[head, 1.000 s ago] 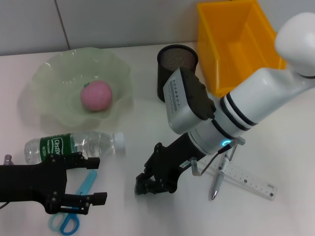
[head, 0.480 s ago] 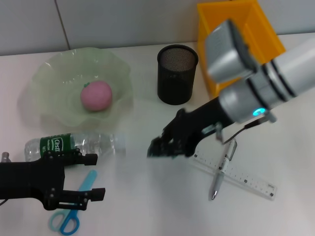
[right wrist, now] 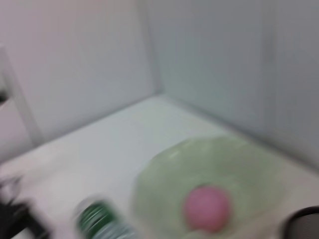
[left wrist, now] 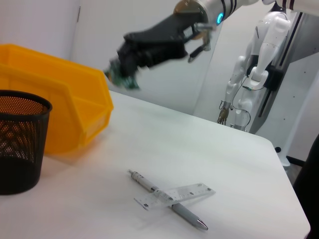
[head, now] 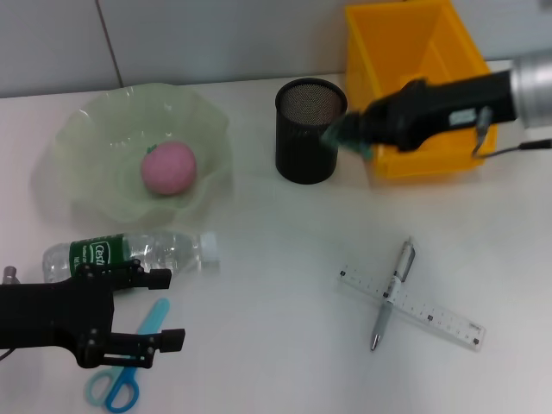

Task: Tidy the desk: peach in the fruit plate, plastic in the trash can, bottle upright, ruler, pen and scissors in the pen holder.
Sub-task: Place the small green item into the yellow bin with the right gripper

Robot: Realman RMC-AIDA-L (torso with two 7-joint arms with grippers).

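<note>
Gripping plastic (head: 345,138), right gripper (head: 349,136) by bin (head: 405,52) edge; left gripper (head: 142,310) jaws apart.

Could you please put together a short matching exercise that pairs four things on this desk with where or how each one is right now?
Things:
1. peach
2. water bottle
3. pen
4. scissors

Places or states:
A. lying across the ruler
B. lying on its side on the desk
C. in the green fruit plate
D. under the left gripper

Pairs: 1-C, 2-B, 3-A, 4-D
</note>
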